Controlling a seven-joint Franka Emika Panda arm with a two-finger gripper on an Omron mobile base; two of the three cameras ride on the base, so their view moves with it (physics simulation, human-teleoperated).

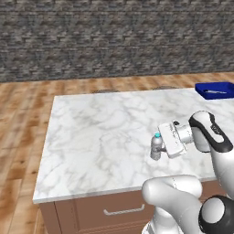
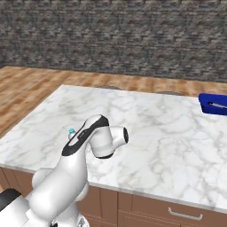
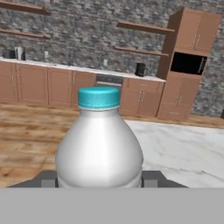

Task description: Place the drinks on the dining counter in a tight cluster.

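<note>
A small clear water bottle (image 1: 156,147) with a blue cap stands upright over the front part of the dining counter (image 1: 100,132), a long white marble island with wooden drawers. My gripper (image 1: 158,150) reaches in from the right, level with the counter top, and is shut on the bottle's body. In the hand view the water bottle (image 3: 99,148) sits close between the two dark fingertips (image 3: 151,177), gripper (image 3: 99,180). In the right base view my arm hides all of the bottle but its blue cap (image 2: 71,131), which sits above the dining counter (image 2: 168,133).
A blue tray (image 1: 215,89) with a small utensil lies at the counter's far right edge, also the blue tray (image 2: 213,104). Wooden floor surrounds the island, with a stone wall behind. The hand view looks toward kitchen cabinets and shelves.
</note>
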